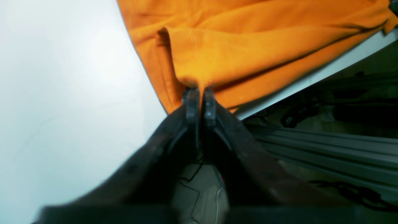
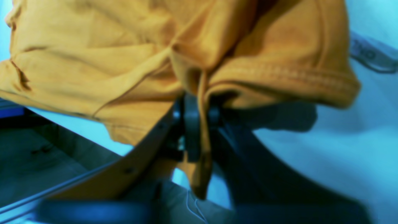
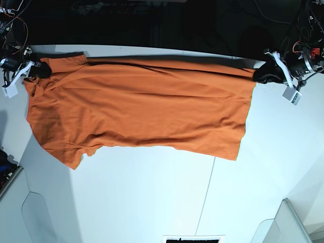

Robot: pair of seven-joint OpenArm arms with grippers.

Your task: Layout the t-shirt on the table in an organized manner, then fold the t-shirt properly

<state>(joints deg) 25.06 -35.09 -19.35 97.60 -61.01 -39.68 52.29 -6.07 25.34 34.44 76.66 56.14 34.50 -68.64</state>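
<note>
White table (image 3: 152, 202), t-shirt (image 3: 142, 111) stretched between left hand (image 3: 259, 74), right hand (image 3: 36, 69)

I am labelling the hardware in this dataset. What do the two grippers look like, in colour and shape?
In the wrist views, the left gripper and right gripper each have dark, nearly black curved fingers that narrow to flat grey pads. In the base view both carry white parts, and red and black cables run near the left one.

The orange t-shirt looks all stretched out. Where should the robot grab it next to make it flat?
Probably the loose lower corners of the orange cloth t-shirt, coming from the white table's near side: the far edge is already pinched by the left gripper and right gripper.
</note>
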